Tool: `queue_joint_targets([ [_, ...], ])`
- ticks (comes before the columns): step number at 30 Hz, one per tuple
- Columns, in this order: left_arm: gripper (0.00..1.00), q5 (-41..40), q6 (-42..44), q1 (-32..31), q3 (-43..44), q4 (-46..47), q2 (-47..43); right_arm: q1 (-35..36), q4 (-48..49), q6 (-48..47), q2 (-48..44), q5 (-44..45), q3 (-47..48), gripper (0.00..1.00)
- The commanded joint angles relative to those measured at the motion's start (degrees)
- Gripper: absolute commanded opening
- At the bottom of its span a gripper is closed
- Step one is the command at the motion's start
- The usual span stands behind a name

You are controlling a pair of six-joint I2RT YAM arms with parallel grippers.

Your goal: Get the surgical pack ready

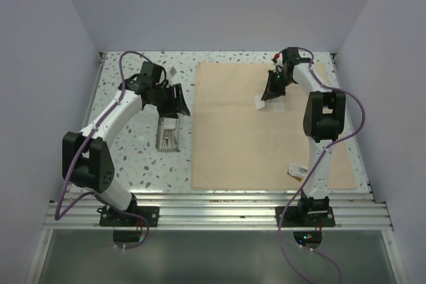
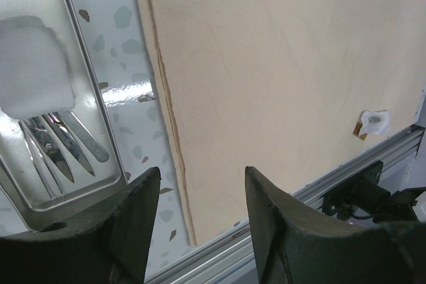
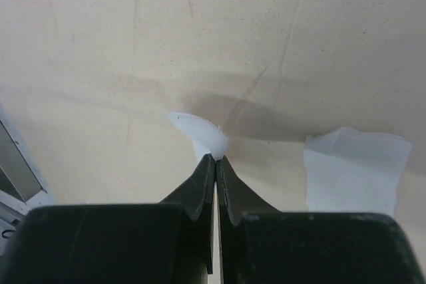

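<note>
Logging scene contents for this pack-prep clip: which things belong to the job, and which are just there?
Job: tan cloth; metal tray with steel instruments and gauze pad; gauze piece pinched by right gripper; loose gauze square; small packet.
Just there: speckled table; aluminium rail; purple cables.

My white-and-black left arm reaches forward from its base and leans to the right, with the elbow bent near the base. Its black two-finger left pincer points downward and the jaws stand apart. My white-and-black right arm rises upright, then stretches to the far side. Its black right pincer is closed, and the tips pinch the edge of a small white gauze square.
</note>
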Motion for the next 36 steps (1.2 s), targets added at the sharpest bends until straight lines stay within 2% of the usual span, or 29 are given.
queue_joint_targets([
  [1,0.57,1.93,1.01,-0.22,0.59,2.9,0.78,0.01,-6.79,-2.63,-2.88,2.92,5.84,0.0],
  [6,0.57,2.9,2.41,-0.22,0.24,3.34,1.48,0.01,-12.16,-4.22,-2.79,8.72,8.05,0.0],
  [15,0.57,4.13,4.17,-0.22,-0.12,3.08,2.36,-1.48,-13.75,-5.89,-3.94,8.46,5.85,0.0],
  [19,0.57,4.13,4.61,-0.22,-0.38,2.99,2.36,-2.8,-11.47,-5.89,-5.25,8.37,3.83,0.0],
  [36,0.57,4.66,4.62,-0.22,0.15,2.91,3.77,-3.24,-13.31,-7.65,-1.57,11.62,8.93,0.0],
])
